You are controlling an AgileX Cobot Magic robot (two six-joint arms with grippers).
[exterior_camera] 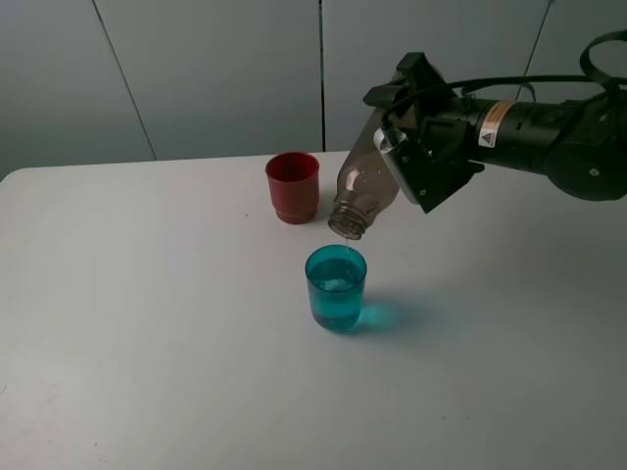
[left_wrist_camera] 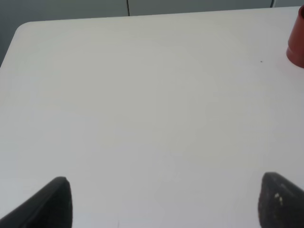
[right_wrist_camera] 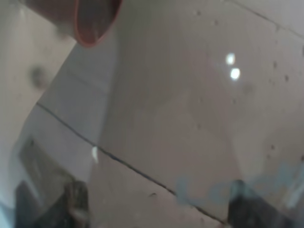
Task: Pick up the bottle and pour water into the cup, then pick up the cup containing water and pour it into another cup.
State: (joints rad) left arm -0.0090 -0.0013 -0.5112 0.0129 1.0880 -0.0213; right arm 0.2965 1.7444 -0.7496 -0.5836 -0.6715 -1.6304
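Observation:
My right gripper point(exterior_camera: 409, 166) is shut on the smoky grey-brown bottle point(exterior_camera: 364, 191), which is tipped steeply with its open neck pointing down. The neck hangs just above the rim of the teal cup point(exterior_camera: 336, 287), which stands upright mid-table with water in it. The red cup point(exterior_camera: 292, 186) stands upright behind it, to the left of the bottle. In the right wrist view the bottle's wall point(right_wrist_camera: 180, 123) fills the picture, and the red cup point(right_wrist_camera: 95, 19) shows through it. My left gripper point(left_wrist_camera: 164, 204) is open over bare table, with the red cup point(left_wrist_camera: 297, 42) at the picture's edge.
The white table point(exterior_camera: 147, 313) has a rounded far-left corner point(left_wrist_camera: 21, 28). Grey wall panels point(exterior_camera: 216, 69) rise right behind its far edge. The right arm point(exterior_camera: 549, 132) reaches in from the right, above the table.

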